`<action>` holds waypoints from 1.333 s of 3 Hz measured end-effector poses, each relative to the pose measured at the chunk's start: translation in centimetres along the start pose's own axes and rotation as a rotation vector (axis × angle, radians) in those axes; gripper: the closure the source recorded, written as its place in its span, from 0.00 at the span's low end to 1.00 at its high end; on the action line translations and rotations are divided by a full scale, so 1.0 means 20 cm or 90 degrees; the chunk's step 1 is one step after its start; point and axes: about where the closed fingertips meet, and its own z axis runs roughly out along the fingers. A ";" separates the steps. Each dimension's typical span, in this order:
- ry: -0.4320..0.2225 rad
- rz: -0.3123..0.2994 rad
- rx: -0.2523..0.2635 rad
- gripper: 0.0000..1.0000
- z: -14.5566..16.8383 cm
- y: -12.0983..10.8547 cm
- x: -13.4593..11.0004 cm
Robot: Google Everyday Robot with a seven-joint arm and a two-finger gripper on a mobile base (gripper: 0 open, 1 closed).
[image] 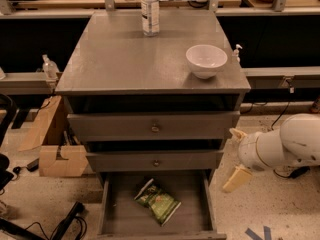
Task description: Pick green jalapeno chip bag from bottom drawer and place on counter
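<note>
The green jalapeno chip bag (157, 201) lies flat in the middle of the open bottom drawer (116, 215), slanted toward the front right. The counter (125, 59) is the grey top of the cabinet above it. My gripper (237, 156) hangs to the right of the cabinet, outside the drawer, at about the height of the middle drawer. Its two cream fingers (237, 178) stand wide apart, one above the other, and hold nothing. The white arm runs off to the right.
A white bowl (206, 60) sits on the counter's right side and a clear water bottle (150, 4) at its back. Two upper drawers with small knobs are shut. A cardboard box (52, 149) stands on the floor at the left. Cables lie at the lower left.
</note>
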 end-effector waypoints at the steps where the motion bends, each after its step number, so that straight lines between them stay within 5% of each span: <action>1: -0.081 0.041 0.034 0.00 0.30 -0.01 0.04; 2: -0.167 0.041 0.103 0.00 0.53 -0.11 0.04; 3: -0.229 0.054 0.129 0.00 0.76 -0.11 0.09; 4: -0.255 0.099 0.110 0.00 0.95 0.02 0.21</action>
